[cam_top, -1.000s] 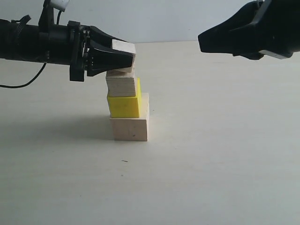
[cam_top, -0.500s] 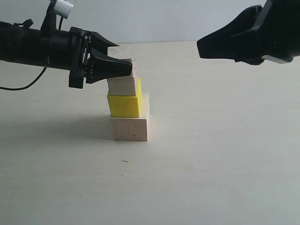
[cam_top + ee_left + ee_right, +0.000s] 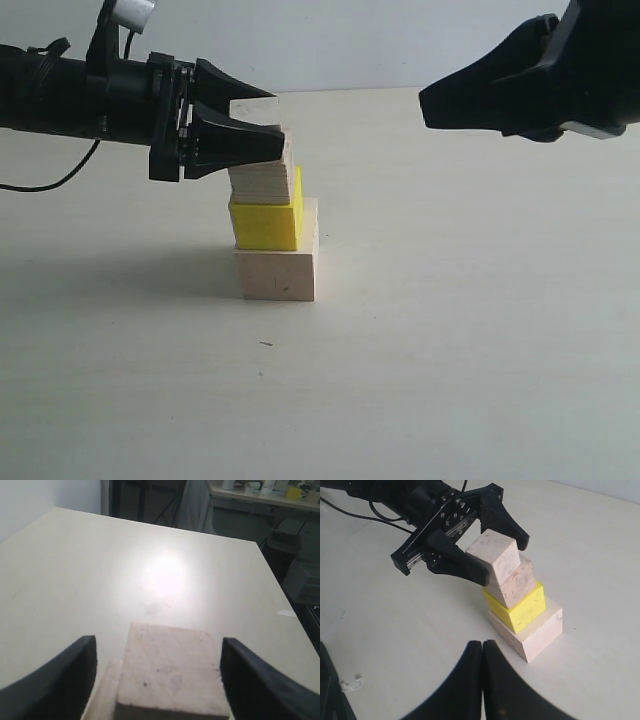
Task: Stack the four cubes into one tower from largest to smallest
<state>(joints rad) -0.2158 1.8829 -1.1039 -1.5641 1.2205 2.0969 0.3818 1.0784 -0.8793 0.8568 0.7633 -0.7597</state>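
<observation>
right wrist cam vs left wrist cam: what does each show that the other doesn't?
Right wrist only: the whole tower, with base cube, yellow cube and third cube, plus the shut right tool. Left wrist only: a desk beyond the table's far edge. Both: the top cube, the open left tool astride it, and the table.

- The large pale wood cube (image 3: 277, 275) stood lowest, flat and upright, left of the scene's centre.
- The yellow cube (image 3: 265, 226) rested on it, set toward its left edge, leaving a bare step on the right.
- The small wood cube (image 3: 262, 182), with layered grain on its near face, sat on the yellow one.
- The tiny wood cube (image 3: 496, 555) lay topmost.
</observation>
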